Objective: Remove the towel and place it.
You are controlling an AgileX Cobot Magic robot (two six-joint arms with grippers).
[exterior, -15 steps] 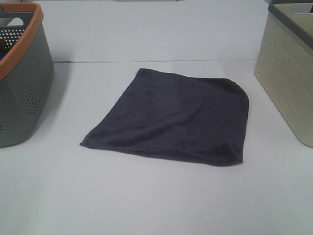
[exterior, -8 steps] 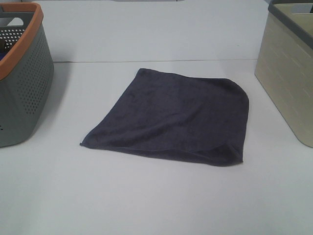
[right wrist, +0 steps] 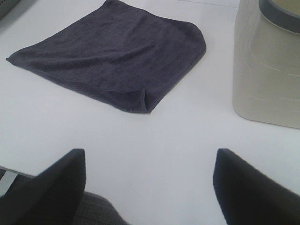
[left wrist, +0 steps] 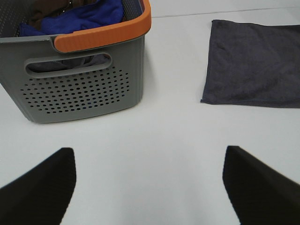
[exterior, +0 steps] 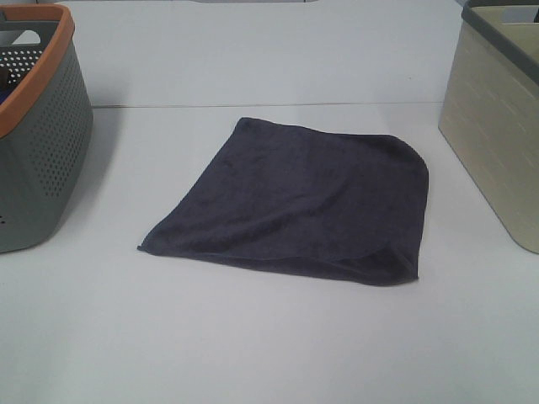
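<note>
The dark charcoal-grey towel [exterior: 303, 202] lies spread flat on the white table [exterior: 253, 337] between two baskets. It also shows in the left wrist view [left wrist: 253, 61] and the right wrist view [right wrist: 112, 56]. My left gripper [left wrist: 149, 187] is open and empty over bare table, apart from the towel and near the grey basket. My right gripper [right wrist: 150, 187] is open and empty near the table's front edge, short of the towel's near corner. Neither gripper shows in the exterior view.
A grey perforated basket with an orange rim [exterior: 34, 126] stands at the left, holding blue and brown cloth [left wrist: 79, 14]. A beige basket with a dark rim [exterior: 497, 118] stands at the right, also in the right wrist view [right wrist: 267, 70].
</note>
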